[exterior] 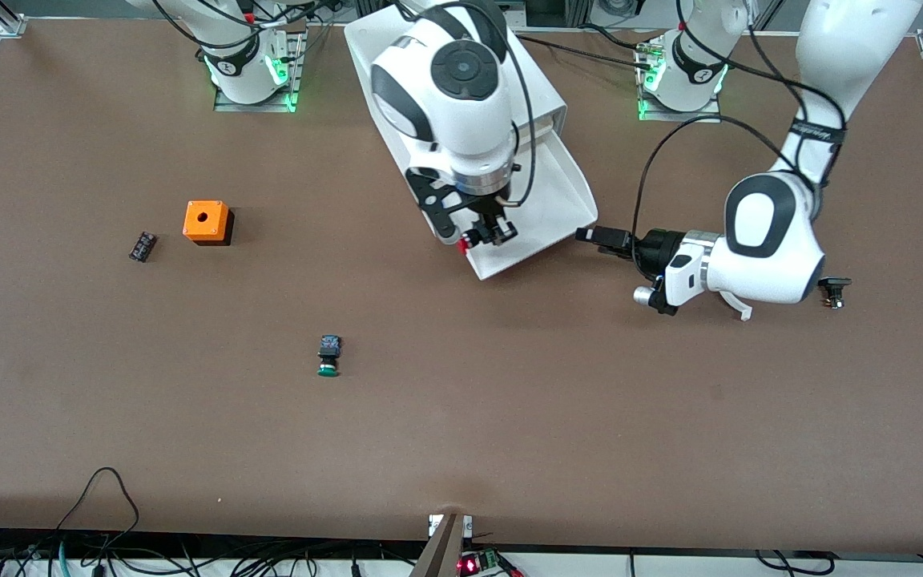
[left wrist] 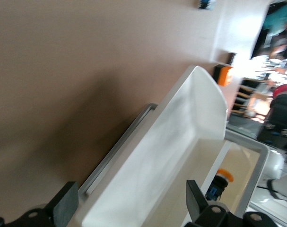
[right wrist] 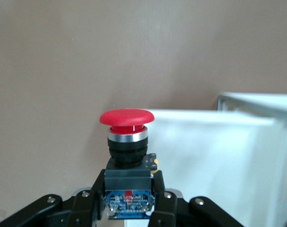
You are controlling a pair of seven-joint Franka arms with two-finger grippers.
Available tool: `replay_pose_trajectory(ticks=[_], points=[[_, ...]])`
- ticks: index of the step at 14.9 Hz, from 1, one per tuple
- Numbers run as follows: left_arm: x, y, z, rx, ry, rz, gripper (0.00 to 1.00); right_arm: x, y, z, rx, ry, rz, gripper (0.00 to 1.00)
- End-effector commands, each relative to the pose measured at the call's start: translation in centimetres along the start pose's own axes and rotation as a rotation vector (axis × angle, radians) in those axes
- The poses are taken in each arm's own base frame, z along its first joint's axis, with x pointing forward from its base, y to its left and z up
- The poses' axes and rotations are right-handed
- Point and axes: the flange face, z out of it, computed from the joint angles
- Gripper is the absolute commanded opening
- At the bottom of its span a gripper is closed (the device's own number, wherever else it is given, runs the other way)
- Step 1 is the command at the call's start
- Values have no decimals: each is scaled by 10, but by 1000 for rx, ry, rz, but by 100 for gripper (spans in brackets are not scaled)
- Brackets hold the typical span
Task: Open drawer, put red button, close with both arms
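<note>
The drawer stands pulled out of the white cabinet toward the front camera. My right gripper is shut on the red button and holds it over the drawer's front edge, at the corner toward the right arm's end. In the right wrist view the red button stands cap outward between the fingers of my right gripper, beside the drawer. My left gripper is open at the drawer's other front corner. In the left wrist view my left gripper straddles the drawer's front wall.
A green-capped button lies on the table nearer the camera. An orange box and a small black part lie toward the right arm's end. Another small black part lies beside the left arm's wrist.
</note>
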Motion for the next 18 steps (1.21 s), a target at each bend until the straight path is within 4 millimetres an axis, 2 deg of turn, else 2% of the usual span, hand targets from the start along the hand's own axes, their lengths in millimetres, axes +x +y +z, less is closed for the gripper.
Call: replay_pose_trajectory(ticks=[1,4,6,9,10,11,12,13,14,16,18], points=[[-4,31,-40,165,-32,-83,100,-28,1,27,39,0,91,0],[-7,42,-64,378,-27,-187,100,-51,8,60,49,-12,147,0],[-10,49,-75,463,-22,-216,100,-60,13,79,48,1,169,0],[-14,57,-95,603,23,-235,100,-66,17,94,35,9,194,0],[-14,57,-99,640,36,-241,100,-65,19,97,27,11,197,9],[-13,62,-104,669,53,-229,100,-65,20,100,21,13,197,30],[-13,69,-109,709,70,-213,100,-65,20,99,21,10,198,66],[-11,75,-112,752,82,-192,100,-65,19,97,25,8,197,98],[-10,79,-119,788,93,-183,100,-64,17,92,31,6,195,100],[-5,68,-125,827,92,-188,100,-59,14,84,35,8,201,100],[-2,62,-127,820,88,-189,100,-50,8,62,60,0,206,100]])
